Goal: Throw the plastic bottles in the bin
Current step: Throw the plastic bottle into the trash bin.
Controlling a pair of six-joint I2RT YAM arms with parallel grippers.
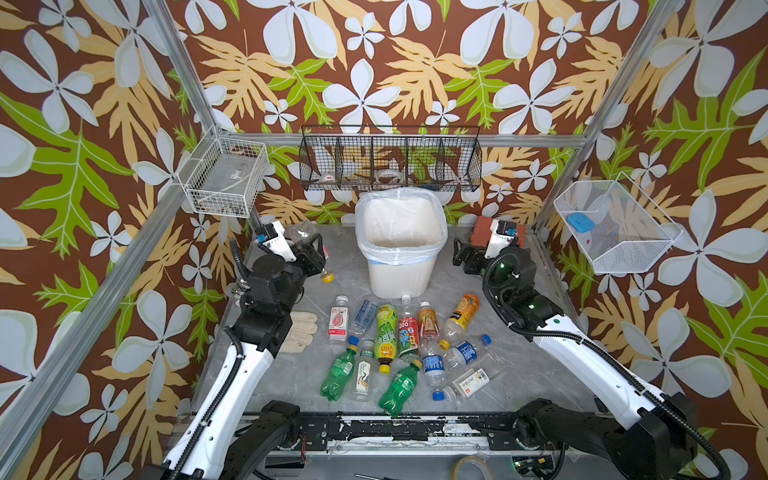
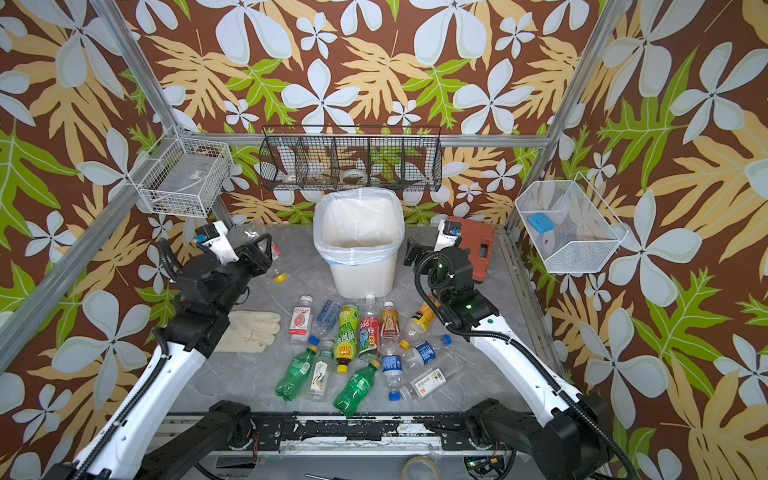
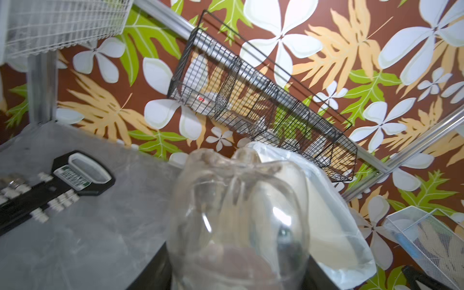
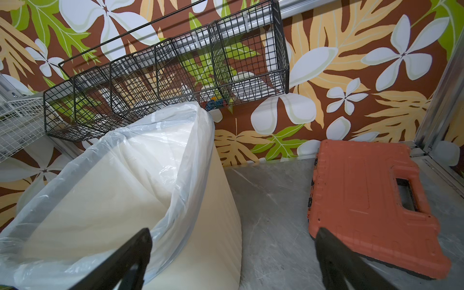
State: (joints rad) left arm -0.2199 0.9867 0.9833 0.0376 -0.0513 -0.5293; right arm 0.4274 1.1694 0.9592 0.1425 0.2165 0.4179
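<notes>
Well, the left gripper (image 1: 316, 254) is clamped on a clear bottle (image 3: 238, 213), its yellow cap (image 1: 328, 276) hanging down, with the bin (image 1: 399, 276) just off to that gripper's right. The right gripper (image 4: 233, 234) hangs spread wide and empty, bin close on its left, orange case (image 4: 364, 200) on its right. The other bottles (image 1: 399, 345) lie on the table (image 1: 528, 374) behind both grippers.

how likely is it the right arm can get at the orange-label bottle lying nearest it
Probably yes: the right gripper is open and empty, and the orange-label bottle lies closest to that arm with nothing on top.
</notes>
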